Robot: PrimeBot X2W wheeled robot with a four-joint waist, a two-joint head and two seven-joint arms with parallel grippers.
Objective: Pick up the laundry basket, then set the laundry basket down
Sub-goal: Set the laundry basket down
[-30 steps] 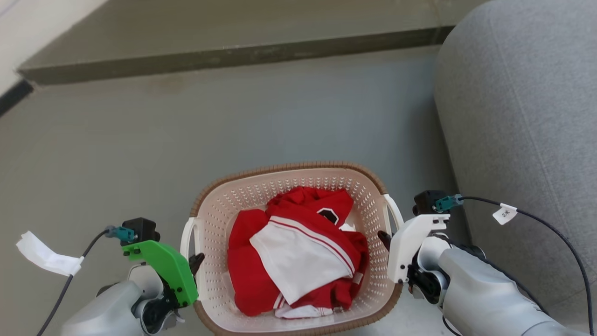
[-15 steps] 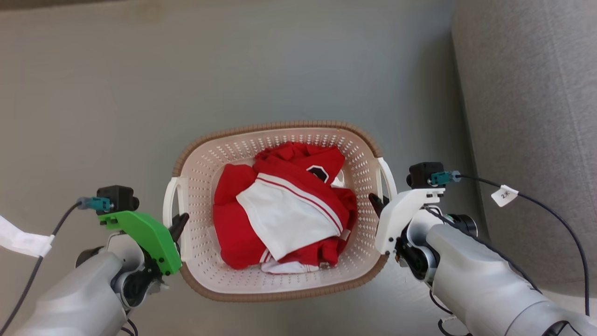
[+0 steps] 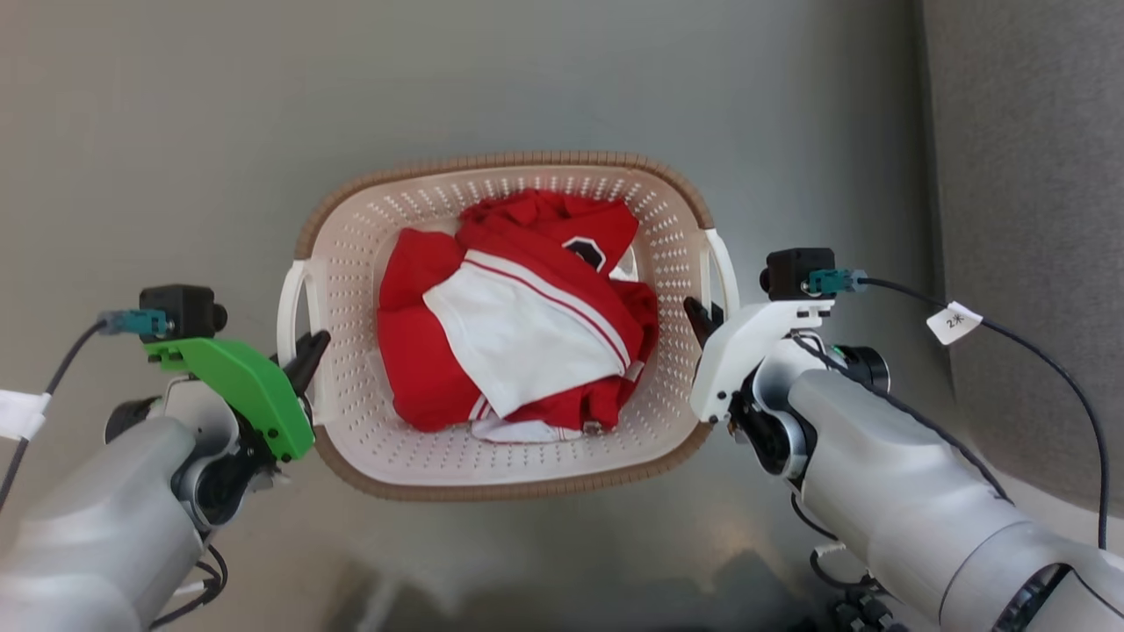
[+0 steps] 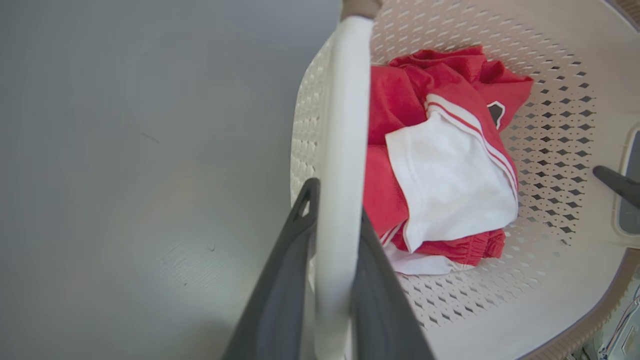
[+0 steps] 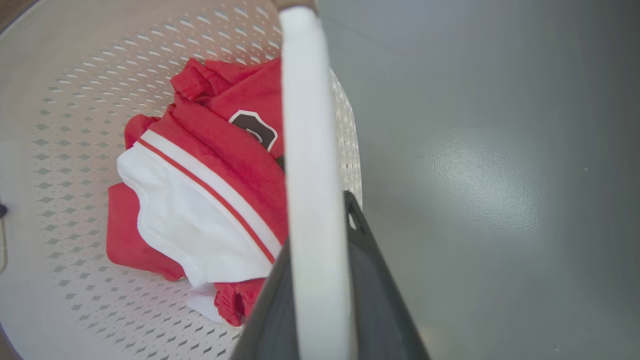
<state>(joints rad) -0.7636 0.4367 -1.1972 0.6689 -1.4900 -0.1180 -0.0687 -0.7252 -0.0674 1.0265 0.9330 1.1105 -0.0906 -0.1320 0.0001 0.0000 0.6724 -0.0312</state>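
Observation:
The laundry basket [image 3: 492, 163], cream perforated plastic with a brown rim, is in the middle of the head view and holds a red and white garment [image 3: 518, 316]. My left gripper [image 3: 307, 347], under its green cover, is shut on the basket's left white handle [image 3: 290, 298]. In the left wrist view that handle [image 4: 342, 125] runs between the two dark fingers [image 4: 282, 280] of the left gripper [image 4: 336, 200]. My right gripper [image 3: 698, 316] is shut on the right handle [image 3: 724, 263]. The right wrist view shows this handle [image 5: 307, 125] clamped in the right gripper [image 5: 317, 225].
A grey sofa [image 3: 1027, 219] fills the right side, close to my right arm. Grey floor [image 3: 176, 132] spreads out to the left of the basket and beyond it. A tagged cable [image 3: 955, 323] loops from the right wrist.
The whole head view has shifted, so the step at the back has left the picture. The basket and both grippers sit higher in the frame. Both grips on the handles are unchanged.

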